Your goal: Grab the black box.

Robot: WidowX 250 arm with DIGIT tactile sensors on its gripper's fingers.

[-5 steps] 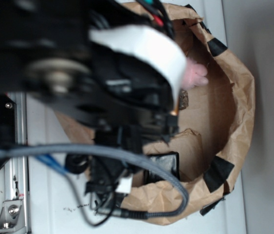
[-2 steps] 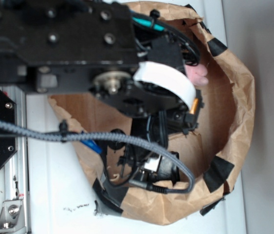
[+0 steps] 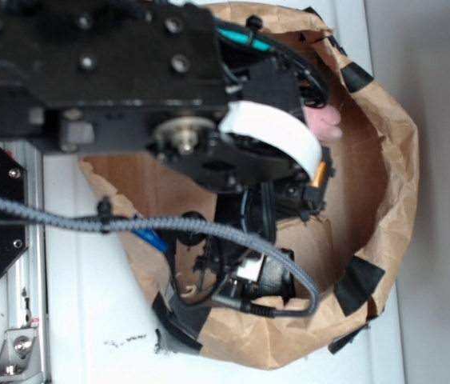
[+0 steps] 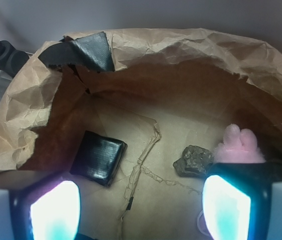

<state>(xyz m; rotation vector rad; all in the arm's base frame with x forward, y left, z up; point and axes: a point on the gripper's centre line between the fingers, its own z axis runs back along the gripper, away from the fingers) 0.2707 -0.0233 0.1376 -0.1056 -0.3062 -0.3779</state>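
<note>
My arm (image 3: 129, 88) reached across from the left, wrist pitched downward. Gripper (image 4: 141, 210) hung with jaws spread wide; both glowing pads (image 4: 55, 210) sat at the wrist view's lower corners, holding nothing.

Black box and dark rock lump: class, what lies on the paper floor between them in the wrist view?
Only bare creased brown paper separates the black box from the rock lump, shown in the wrist view.

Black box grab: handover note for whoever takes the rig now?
Gripper: open, empty, hovering over the paper enclosure.
Black box: on the paper floor, left of centre in the wrist view, ahead of the left finger, untouched.
Rock-like lump and pink plush sit to the right, well apart from the box.
Done: arm is over the enclosure.
Left: shift left over the box, descend, close, lift.
</note>
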